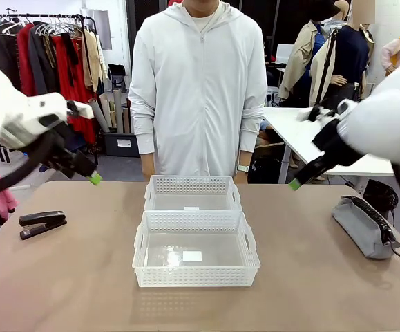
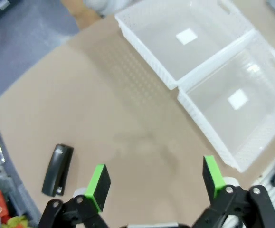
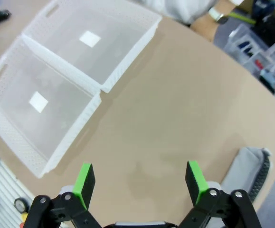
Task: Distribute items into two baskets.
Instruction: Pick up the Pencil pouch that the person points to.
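Left end effector (image 2: pixel 156 178) hovers above the counter (image 1: pixel 61 290) with its green pads spread wide and nothing between them. The right end effector (image 3: pixel 139 178) hangs the same way on the other side, spread and empty. Neither item is in a basket, so the step in hand looks like the first reach.

The stapler (image 1: pixel 42 223) lies flat near the counter's left edge, well apart from the baskets. It is a black, hard, narrow bar, probably slick on top. A sound grasp would likely bring the left fingers down across its narrow width near the middle, with the wrist turned to match its slant.

The pouch (image 1: pixel 365 227) lies at the right — grey soft fabric, rounded, with a black zipper (image 1: pixel 374 216) along its top. It will likely sag, so a pinch across the body seems safer than one on the zipper.

The near basket (image 1: pixel 196 277) and far basket (image 1: pixel 193 185) sit against each other at the centre — white rigid plastic with lattice walls and cut-out handles, each bare but for a small white label.
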Controlling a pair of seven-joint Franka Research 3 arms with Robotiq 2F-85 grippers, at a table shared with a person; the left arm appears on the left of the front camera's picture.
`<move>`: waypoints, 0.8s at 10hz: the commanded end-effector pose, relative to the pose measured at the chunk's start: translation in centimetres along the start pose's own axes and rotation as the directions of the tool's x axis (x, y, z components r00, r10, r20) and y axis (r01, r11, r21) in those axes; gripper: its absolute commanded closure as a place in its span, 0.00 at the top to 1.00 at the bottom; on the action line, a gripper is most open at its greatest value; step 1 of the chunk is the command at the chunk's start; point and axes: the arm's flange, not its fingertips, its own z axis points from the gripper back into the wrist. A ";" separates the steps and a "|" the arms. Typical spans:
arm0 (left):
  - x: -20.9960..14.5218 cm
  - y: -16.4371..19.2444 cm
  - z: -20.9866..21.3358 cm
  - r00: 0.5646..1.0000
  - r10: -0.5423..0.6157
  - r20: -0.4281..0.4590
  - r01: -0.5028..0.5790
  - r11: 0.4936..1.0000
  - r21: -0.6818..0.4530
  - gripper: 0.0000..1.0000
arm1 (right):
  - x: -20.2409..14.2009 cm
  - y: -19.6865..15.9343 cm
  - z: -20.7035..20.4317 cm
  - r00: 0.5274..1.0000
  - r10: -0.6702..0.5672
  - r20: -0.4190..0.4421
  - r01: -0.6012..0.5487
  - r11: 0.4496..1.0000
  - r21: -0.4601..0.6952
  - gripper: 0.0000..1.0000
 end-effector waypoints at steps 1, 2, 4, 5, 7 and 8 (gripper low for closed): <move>-0.3 2.1 2.4 1.000 0.023 0.016 -0.021 0.996 -0.081 1.00 | 0.6 -3.9 1.1 1.000 -0.024 0.005 0.023 0.998 0.055 1.00; -0.9 2.8 3.9 0.999 0.032 0.040 -0.028 0.995 -0.095 1.00 | 0.2 -5.5 1.9 0.999 -0.039 0.019 0.037 0.996 0.077 1.00; -3.2 3.0 7.3 0.994 0.026 0.110 -0.015 0.995 -0.103 1.00 | -1.1 -7.9 4.2 0.994 -0.082 0.077 0.074 0.992 0.098 1.00; -4.9 3.2 9.3 0.988 0.030 0.152 -0.016 0.995 -0.096 1.00 | -1.9 -9.2 5.7 0.987 -0.113 0.114 0.100 0.988 0.118 1.00; -8.1 4.0 12.1 0.980 0.040 0.193 -0.028 0.997 -0.067 1.00 | -4.0 -12.4 7.6 0.973 -0.164 0.164 0.147 0.983 0.112 1.00; -9.2 4.5 12.9 0.982 0.027 0.187 -0.013 0.997 -0.073 1.00 | -4.9 -13.9 8.0 0.966 -0.177 0.187 0.156 0.980 0.122 1.00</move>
